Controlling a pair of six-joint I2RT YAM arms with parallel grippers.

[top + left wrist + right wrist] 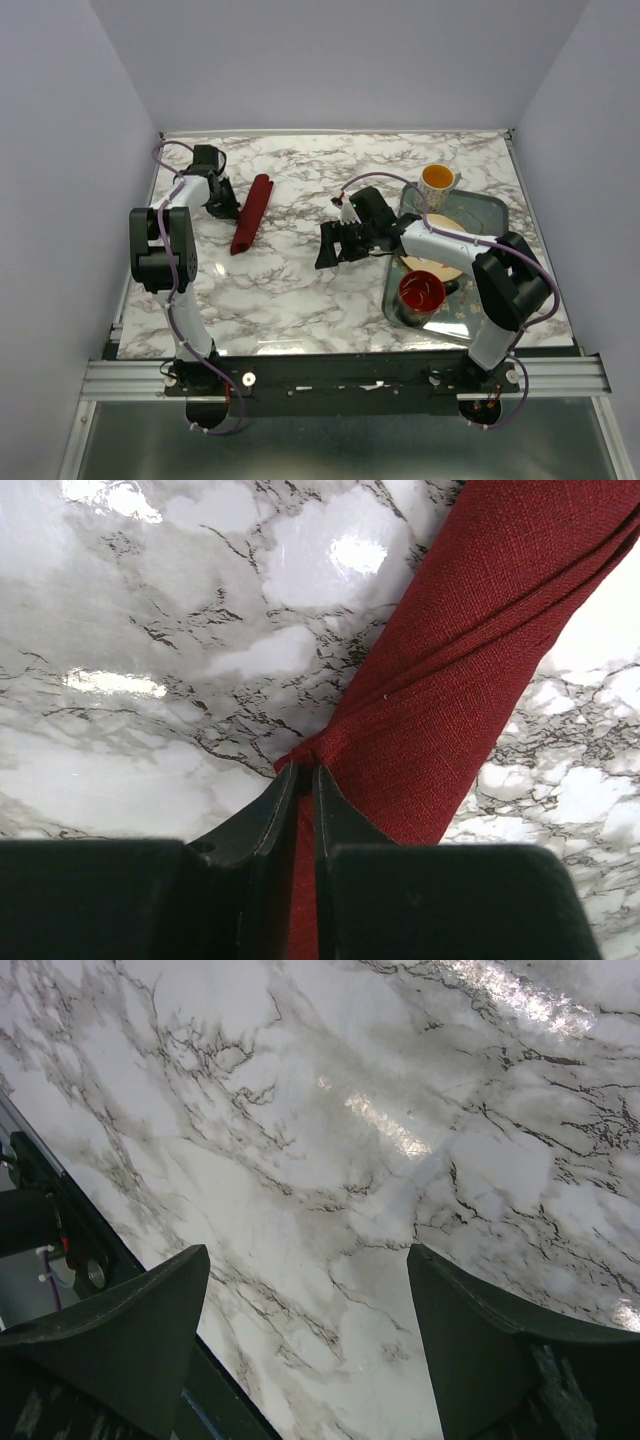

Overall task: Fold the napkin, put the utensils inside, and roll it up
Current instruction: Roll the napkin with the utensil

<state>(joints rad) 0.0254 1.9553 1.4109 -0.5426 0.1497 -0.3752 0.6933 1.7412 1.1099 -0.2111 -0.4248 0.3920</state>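
Note:
The dark red napkin [252, 213] lies as a long narrow roll on the marble table at the back left, slanting from far right to near left. In the left wrist view the napkin [470, 660] runs diagonally up to the right. My left gripper [226, 199] sits at the roll's left side. Its jaws [303, 768] are nearly together, pinching a fold of the cloth at the roll's edge. My right gripper [332, 245] hangs over bare marble near the table's middle, open [305, 1250] and holding nothing. The utensils are out of view.
A metal tray [490, 205] sits at the right, holding a beige plate [432, 266], a mug with a red inside [422, 292] and a mug [438, 180] with an orange inside. The right arm reaches across the tray's left rim. Grey walls enclose the table.

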